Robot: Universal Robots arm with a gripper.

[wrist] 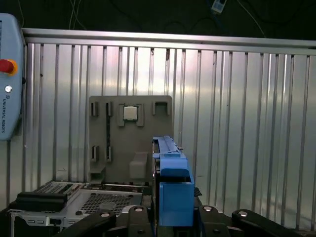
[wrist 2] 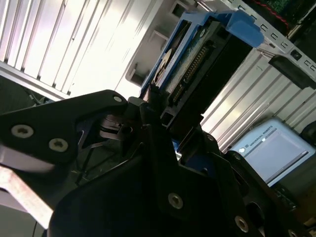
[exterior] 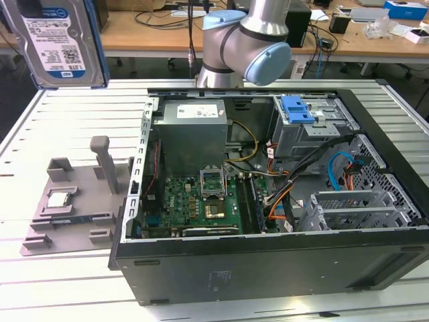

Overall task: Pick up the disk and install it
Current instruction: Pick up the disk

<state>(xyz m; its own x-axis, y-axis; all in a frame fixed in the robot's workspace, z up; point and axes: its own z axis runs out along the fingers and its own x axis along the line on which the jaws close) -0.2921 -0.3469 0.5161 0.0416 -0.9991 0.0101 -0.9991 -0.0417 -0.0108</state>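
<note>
While the gripper (wrist 2: 165, 113) holds it clear of the table, the disk (exterior: 60, 43) hangs in the air at eleven o'clock in the exterior view. Its white-and-blue label faces the camera and blue rails run along its long edges. In both wrist views the black jaws are clamped on one end of the disk, one on each side, and the drive juts out beyond them.

An open computer case (exterior: 268, 268) lies on the slatted metal table (exterior: 67, 295), spreading from the centre to four o'clock. Its green mainboard (exterior: 194, 198) is exposed. A grey drive cage (exterior: 322, 131) with a blue latch sits at one o'clock. At eight o'clock, just beside the case, a grey fixture (exterior: 84, 201) carries a small square processor chip (exterior: 58, 199). The arm (exterior: 234, 40) stands at twelve o'clock.
</note>
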